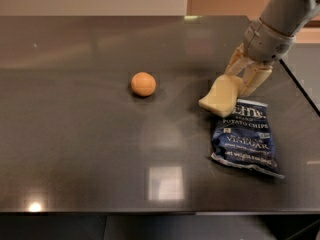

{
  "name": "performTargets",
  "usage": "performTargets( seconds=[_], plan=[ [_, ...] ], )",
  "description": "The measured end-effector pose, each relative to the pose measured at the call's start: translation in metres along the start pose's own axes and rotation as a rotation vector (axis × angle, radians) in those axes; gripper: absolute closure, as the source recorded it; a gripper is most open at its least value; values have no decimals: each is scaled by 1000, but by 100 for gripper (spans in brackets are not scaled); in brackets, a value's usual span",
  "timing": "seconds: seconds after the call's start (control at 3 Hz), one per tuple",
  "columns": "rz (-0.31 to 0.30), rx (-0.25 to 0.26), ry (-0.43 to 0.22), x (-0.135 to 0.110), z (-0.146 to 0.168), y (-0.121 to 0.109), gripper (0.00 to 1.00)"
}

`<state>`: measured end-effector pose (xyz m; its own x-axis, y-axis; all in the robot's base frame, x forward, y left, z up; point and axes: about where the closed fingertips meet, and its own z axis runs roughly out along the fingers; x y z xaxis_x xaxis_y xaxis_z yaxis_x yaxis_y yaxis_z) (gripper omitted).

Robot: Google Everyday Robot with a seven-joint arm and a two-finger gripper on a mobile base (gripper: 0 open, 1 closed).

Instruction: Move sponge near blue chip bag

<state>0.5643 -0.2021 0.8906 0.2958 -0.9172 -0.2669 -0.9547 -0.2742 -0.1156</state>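
The pale yellow sponge [221, 96] is tilted at the top left corner of the blue chip bag [245, 137], low over the dark table [75, 134]. Its lower end overlaps the bag's top edge; I cannot tell whether it touches bag or table. The gripper [243, 79] comes down from the upper right on the grey arm [277, 21] and is opening at the sponge's upper end. The navy bag with white lettering lies flat at the right of the table.
A small orange ball [143, 84] sits on the table left of the sponge. The table's right edge [300, 89] runs close behind the gripper and bag. The front edge is near the bottom of the view.
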Motion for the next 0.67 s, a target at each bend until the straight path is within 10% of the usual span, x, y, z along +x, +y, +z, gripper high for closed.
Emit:
performTargets(
  seconds=[0.67],
  plan=[
    [-27,-14,-42,-21,2,17,0]
  ],
)
